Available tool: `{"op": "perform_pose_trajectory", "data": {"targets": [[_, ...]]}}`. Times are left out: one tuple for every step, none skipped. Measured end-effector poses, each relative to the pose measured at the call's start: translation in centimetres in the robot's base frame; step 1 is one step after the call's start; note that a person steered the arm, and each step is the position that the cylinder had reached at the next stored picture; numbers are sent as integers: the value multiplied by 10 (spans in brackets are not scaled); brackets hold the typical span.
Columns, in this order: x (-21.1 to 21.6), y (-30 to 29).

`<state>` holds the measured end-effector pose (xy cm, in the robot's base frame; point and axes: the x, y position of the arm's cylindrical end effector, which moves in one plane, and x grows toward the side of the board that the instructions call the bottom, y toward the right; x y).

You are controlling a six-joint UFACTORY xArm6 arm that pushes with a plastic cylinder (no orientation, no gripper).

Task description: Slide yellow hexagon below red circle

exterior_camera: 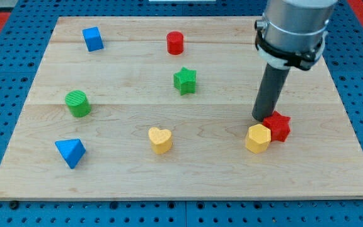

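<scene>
The yellow hexagon (pixel 258 138) lies on the wooden board toward the view's lower right, touching a red star (pixel 278 126) on its right. The red circle (pixel 175 43) stands near the view's top centre, far up and left of the hexagon. My tip (pixel 263 118) is the lower end of the dark rod, resting on the board just above the hexagon and beside the red star's left edge.
A green star (pixel 184 81) sits between the red circle and the hexagon's side. A yellow heart (pixel 161 140), a blue triangle (pixel 70 152), a green circle (pixel 77 103) and a blue cube (pixel 93 39) lie further left. The board's edge (pixel 181 197) runs along the bottom.
</scene>
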<state>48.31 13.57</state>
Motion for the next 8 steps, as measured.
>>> {"op": "perform_pose_trajectory", "data": {"targets": [[-15,-13],[18,-30],[43,-60],[81,-60],[109,-19],[66,-18],[49,-18],[24,-8]]}}
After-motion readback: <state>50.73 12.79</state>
